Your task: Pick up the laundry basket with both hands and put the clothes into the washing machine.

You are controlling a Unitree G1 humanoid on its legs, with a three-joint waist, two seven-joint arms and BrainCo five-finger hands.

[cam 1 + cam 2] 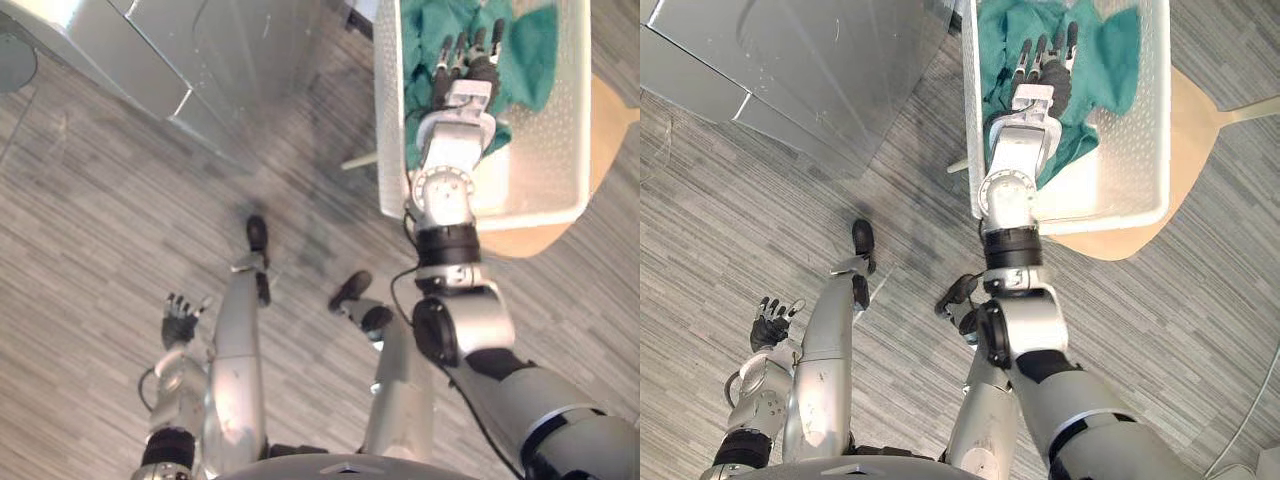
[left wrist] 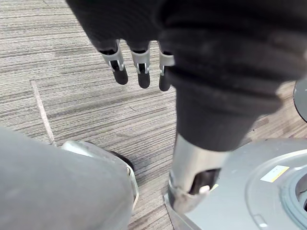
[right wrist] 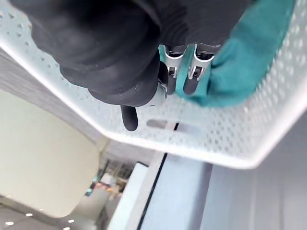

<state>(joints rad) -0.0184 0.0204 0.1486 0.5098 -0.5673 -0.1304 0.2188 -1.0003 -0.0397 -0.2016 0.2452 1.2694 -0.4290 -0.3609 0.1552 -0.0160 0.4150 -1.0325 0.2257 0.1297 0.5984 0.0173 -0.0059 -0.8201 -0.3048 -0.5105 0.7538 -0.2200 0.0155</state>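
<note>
Left eye view: a white perforated plastic laundry basket (image 1: 550, 160) is seen on a pale rounded wooden stool (image 1: 610, 130), near a glossy grey appliance (image 1: 200, 50). Crumpled teal-green clothes (image 1: 530, 50) are heaped inside it. The right hand (image 1: 462, 62) is spread flat over the clothes. The left hand (image 1: 180, 322) is hung low, well apart.

Right eye view: the same layout is shown.

Left wrist view: straight, empty fingers (image 2: 140, 72) are seen above striped grey carpet (image 2: 72, 96).

Right wrist view: fingers (image 3: 196, 72) are stretched out at the cloth, nothing gripped.

The basket is judged light and stiff, best taken by opposite rims; the clothes are judged soft and limp. No readable writing is made out.
</note>
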